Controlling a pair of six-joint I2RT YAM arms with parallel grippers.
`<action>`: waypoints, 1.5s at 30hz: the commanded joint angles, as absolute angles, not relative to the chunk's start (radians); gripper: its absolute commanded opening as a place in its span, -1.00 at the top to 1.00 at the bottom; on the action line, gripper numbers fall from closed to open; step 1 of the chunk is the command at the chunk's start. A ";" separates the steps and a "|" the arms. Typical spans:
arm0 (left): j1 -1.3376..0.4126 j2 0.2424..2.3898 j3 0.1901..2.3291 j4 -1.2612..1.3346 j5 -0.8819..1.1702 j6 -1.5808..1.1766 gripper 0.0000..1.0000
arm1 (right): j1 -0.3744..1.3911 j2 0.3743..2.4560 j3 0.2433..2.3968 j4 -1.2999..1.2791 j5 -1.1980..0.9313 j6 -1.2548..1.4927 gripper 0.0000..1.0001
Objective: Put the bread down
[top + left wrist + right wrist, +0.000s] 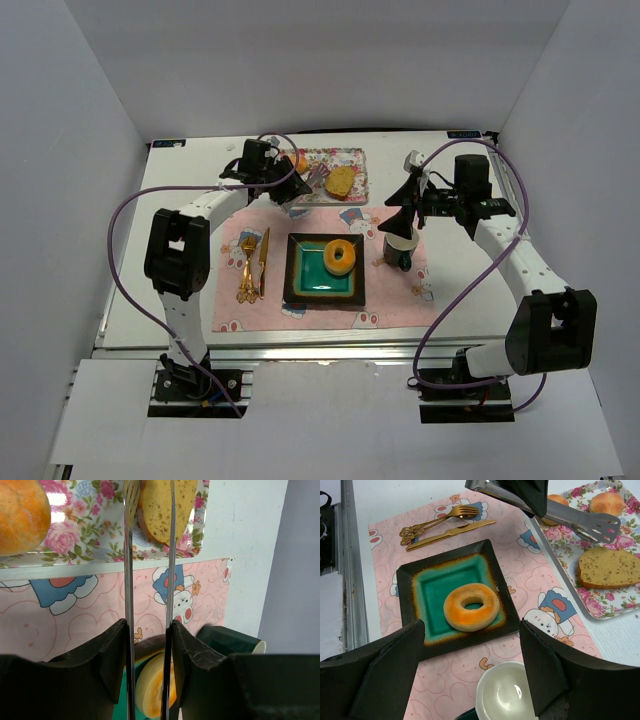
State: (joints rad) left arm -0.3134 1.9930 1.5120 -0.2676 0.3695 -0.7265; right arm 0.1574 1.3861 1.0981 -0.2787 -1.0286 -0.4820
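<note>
My right wrist and top cameras show the whole ring (471, 606) lying on the green plate (420, 582); my left wrist view catches only its edge. The slice (610, 568) lies on the floral tray (620, 540). My left gripper (148, 645) squeezes the tongs (129, 605), whose tips are beside the slice. My right gripper (471, 630) is spread wide and holds nothing above a dark green cup (505, 692).

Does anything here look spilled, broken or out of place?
Nothing stands out. The orange-brown bread ring lies flat on the dark-rimmed green square plate, the tan oval bread slice on the flowered tray, nothing spilled. Only quirk: the left gripper clamps silver metal tongs.
</note>
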 commanded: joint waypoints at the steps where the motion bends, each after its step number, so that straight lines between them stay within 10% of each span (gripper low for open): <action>1: -0.314 1.988 1.528 -0.239 0.414 -0.732 0.02 | 0.152 1.371 1.108 -0.242 -1.057 -0.472 -0.61; 27: -0.333 2.026 1.552 -0.293 0.474 -0.693 0.05 | 0.152 1.367 1.111 -0.239 -1.060 -0.468 -0.61; 45: -0.328 1.852 1.528 -0.268 0.456 -0.684 1.00 | 0.140 1.351 1.111 -0.250 -1.065 -0.476 -0.61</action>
